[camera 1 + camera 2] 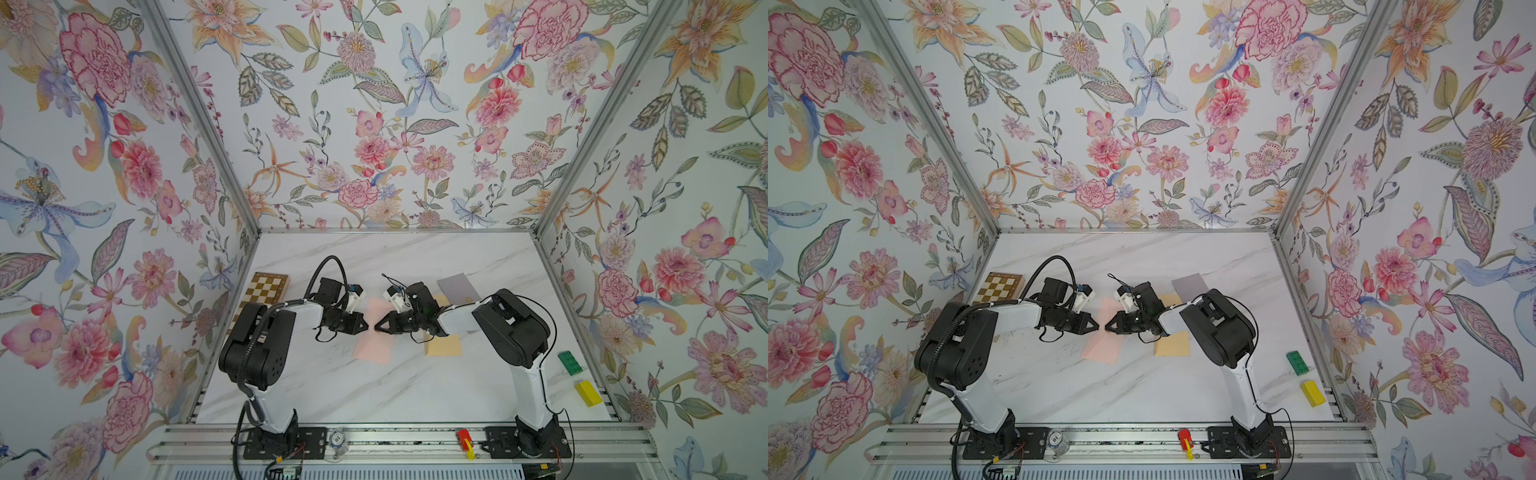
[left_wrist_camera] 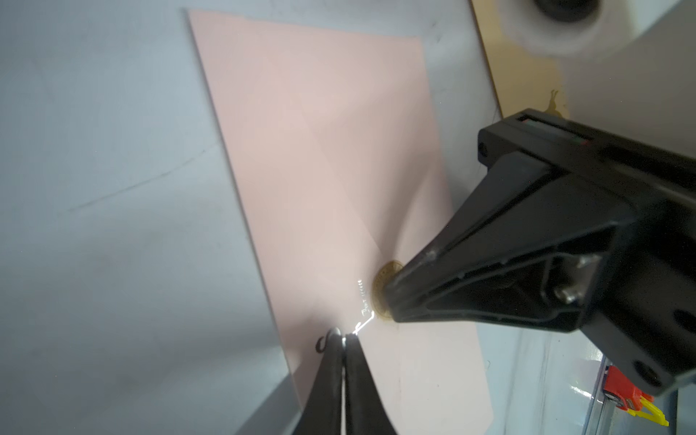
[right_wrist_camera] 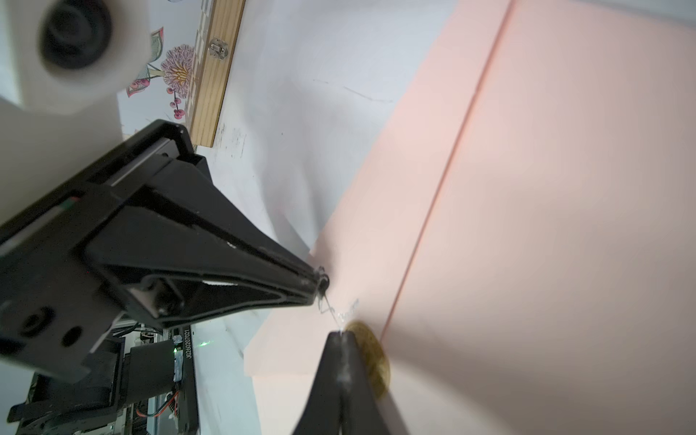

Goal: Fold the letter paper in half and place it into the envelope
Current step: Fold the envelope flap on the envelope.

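You face three walls of floral wallpaper (image 1: pixel 374 124), pinks and blues on white (soft, even light), joined by aluminium corner posts (image 1: pixel 198 112) around a white, grey-veined marble tabletop (image 1: pixel 374 395).

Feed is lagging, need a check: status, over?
Left gripper shut, right gripper shut, tips meeting over pink envelope by gold seal. Yellow letter paper outside envelope, partly under right arm. Nothing blocking.

We see matt pink paper in the envelope (image 2: pixel 320 150), a shiny gold seal (image 2: pixel 380 292), a smooth, glossy marble-look table (image 1: pixel 374 390), a varnished wooden chessboard (image 3: pixel 209 94) and matt black plastic on the left gripper (image 3: pixel 321 281) and right gripper (image 2: pixel 391 297).
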Robot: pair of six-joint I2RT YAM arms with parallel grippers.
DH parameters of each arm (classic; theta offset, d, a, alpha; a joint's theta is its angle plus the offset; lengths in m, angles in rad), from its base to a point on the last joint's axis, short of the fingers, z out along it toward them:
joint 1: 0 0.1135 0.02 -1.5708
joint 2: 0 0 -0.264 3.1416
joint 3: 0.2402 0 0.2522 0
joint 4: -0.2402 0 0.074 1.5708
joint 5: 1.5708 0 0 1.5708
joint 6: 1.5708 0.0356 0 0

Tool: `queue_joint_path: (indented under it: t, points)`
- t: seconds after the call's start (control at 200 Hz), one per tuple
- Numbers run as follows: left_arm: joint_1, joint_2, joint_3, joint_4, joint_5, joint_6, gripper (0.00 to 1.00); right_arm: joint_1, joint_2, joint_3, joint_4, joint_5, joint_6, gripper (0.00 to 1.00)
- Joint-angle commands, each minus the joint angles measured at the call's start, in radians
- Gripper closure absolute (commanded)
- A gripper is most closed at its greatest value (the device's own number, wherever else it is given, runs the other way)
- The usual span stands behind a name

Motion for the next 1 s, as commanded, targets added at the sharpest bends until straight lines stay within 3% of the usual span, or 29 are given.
queue_joint_path:
  t: [0.0,0.255,0.515,0.711,0.991]
  points:
    - [-0.01,0.03,-0.014,-0.038,-0.038,-0.01,0.91,-0.012,0.013,-0.057,-0.108,0.072,0.012,1.0]
    - [-0.01,0.033,-0.02,-0.042,-0.049,-0.005,0.91,-0.048,-0.048,-0.157,-0.092,0.133,0.021,1.0]
    - [-0.01,0.023,-0.018,-0.045,-0.054,-0.002,0.91,-0.019,-0.096,-0.107,0.067,0.052,0.014,1.0]
    - [-0.011,0.017,-0.018,-0.05,-0.057,-0.003,0.91,0.004,-0.07,0.021,-0.077,0.071,-0.066,1.0]
    - [-0.01,0.018,-0.018,-0.053,-0.061,-0.001,0.91,0.005,-0.003,0.051,-0.132,0.091,-0.065,1.0]
